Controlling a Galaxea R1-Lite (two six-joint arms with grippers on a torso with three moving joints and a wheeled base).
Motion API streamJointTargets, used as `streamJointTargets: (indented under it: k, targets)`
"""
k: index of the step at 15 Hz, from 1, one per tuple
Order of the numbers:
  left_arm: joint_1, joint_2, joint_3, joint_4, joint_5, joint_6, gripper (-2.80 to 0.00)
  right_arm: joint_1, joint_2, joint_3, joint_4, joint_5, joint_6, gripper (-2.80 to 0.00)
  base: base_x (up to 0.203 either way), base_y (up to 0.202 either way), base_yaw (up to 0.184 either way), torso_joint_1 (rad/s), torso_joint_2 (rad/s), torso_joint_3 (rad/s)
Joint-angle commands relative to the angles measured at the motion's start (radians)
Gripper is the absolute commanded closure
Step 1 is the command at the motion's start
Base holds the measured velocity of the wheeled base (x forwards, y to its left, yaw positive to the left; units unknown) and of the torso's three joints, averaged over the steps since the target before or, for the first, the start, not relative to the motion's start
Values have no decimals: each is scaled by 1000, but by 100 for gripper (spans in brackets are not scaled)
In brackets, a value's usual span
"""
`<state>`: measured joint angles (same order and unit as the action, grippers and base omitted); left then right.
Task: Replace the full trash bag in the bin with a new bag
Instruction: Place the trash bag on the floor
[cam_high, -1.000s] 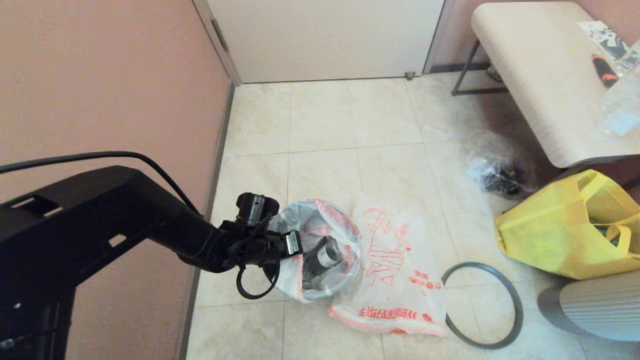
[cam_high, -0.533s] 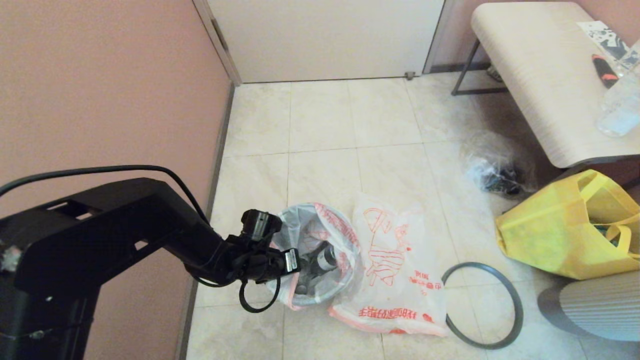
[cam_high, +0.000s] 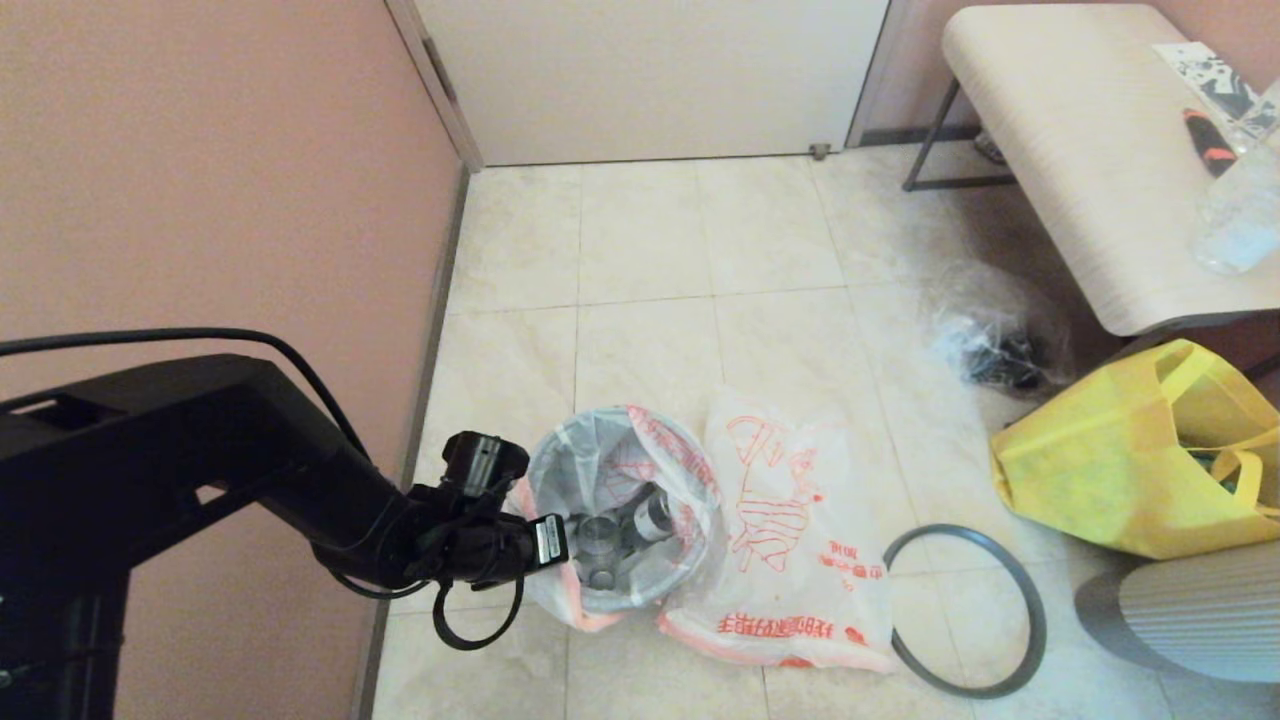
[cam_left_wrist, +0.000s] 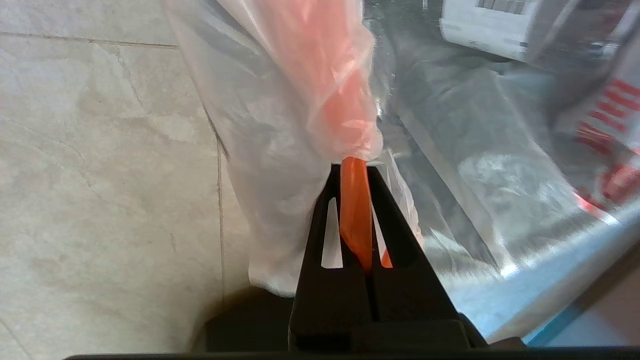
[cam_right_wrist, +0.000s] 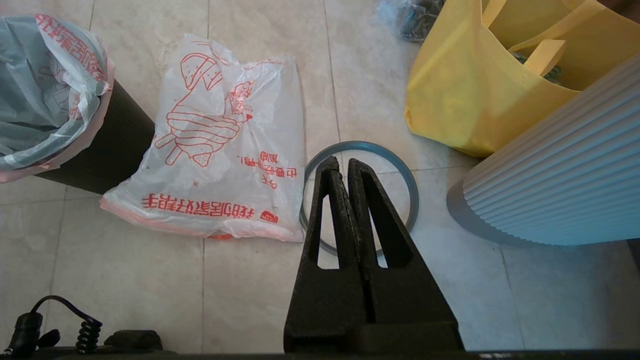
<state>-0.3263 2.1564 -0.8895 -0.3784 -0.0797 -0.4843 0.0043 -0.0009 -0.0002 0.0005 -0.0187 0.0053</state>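
Observation:
The full trash bag (cam_high: 600, 450) sits in the bin (cam_right_wrist: 107, 155), its mouth wide open and grey cans (cam_high: 600, 535) showing inside. My left gripper (cam_high: 550, 540) is at the bag's near-left edge, shut on its orange edge (cam_left_wrist: 355, 215); the jaws pinch the gathered plastic, and the bag (cam_left_wrist: 280, 125) hangs down outside the bin wall. The new bag (cam_high: 785, 530) lies flat on the floor just right of the bin. The grey hoop (cam_high: 1040, 620) lies on the tiles right of it. My right gripper (cam_right_wrist: 341, 162) hovers shut and empty above the hoop (cam_right_wrist: 411, 190); the head view does not show it.
A yellow fabric tote (cam_high: 1130, 450) and a ribbed grey object (cam_high: 1200, 610) stand at the right. A clear bag of dark items (cam_high: 990, 340) lies by the bench (cam_high: 1080, 150). The pink wall (cam_high: 200, 200) runs close along the left of the bin.
My left gripper has moved left and nearer to me with the bag's edge in it. The bag's mouth now lies rounder and wider over the bin.

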Motion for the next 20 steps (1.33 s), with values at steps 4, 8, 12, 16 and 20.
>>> streamJointTargets:
  k: [4,8,12,16,20]
  targets:
    - [1,-35,23,-4,-30,-10,0,1,132,-144,66,46,-16,0,0,0,0,0,0,0]
    - [-9,-23,38,-69,-33,-9,0,4,544,-384,85,152,-54,0,0,0,0,0,0,0]
    - [-7,-39,38,-76,-28,-8,0,152,1034,-675,86,94,-72,0,0,0,0,0,0,0]
    - [-5,-6,38,-76,-28,-5,0,371,1526,-861,-78,-129,-71,0,0,0,0,0,0,0]
    - [-17,7,40,-89,-31,-3,0,461,1828,-1116,-205,-213,-77,0,0,0,0,0,0,0]
